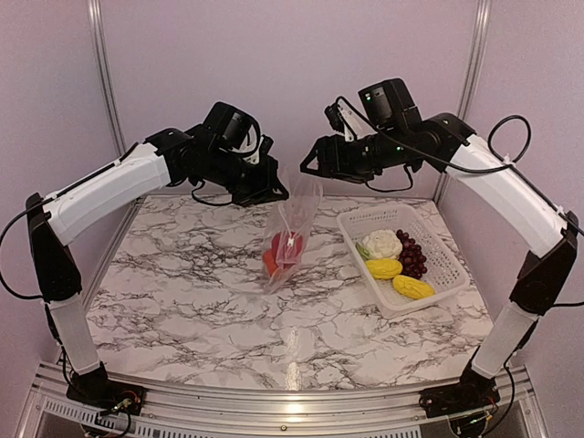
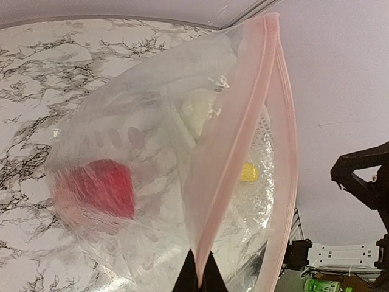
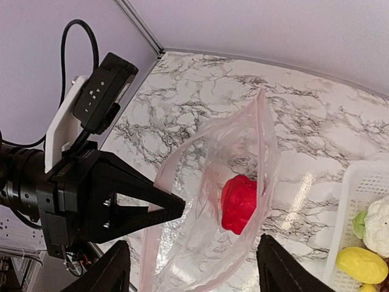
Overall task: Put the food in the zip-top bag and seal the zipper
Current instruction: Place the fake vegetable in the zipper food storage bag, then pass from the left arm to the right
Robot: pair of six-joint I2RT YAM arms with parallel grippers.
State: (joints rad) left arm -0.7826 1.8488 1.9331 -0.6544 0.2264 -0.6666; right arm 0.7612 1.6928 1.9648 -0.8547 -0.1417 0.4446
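Observation:
The clear zip-top bag hangs over the table's middle with its mouth up. My left gripper is shut on its pink zipper strip; in the left wrist view my gripper pinches one lip. The red piece and the orange fruit lie in the bag's bottom; the red piece also shows in the right wrist view. My right gripper is open and empty just above the bag's open mouth. Cauliflower, grapes and two yellow pieces lie in the basket.
The white lattice basket stands at the right of the marble table, close to the bag. It also shows in the right wrist view. The purple walls and metal posts stand behind both arms.

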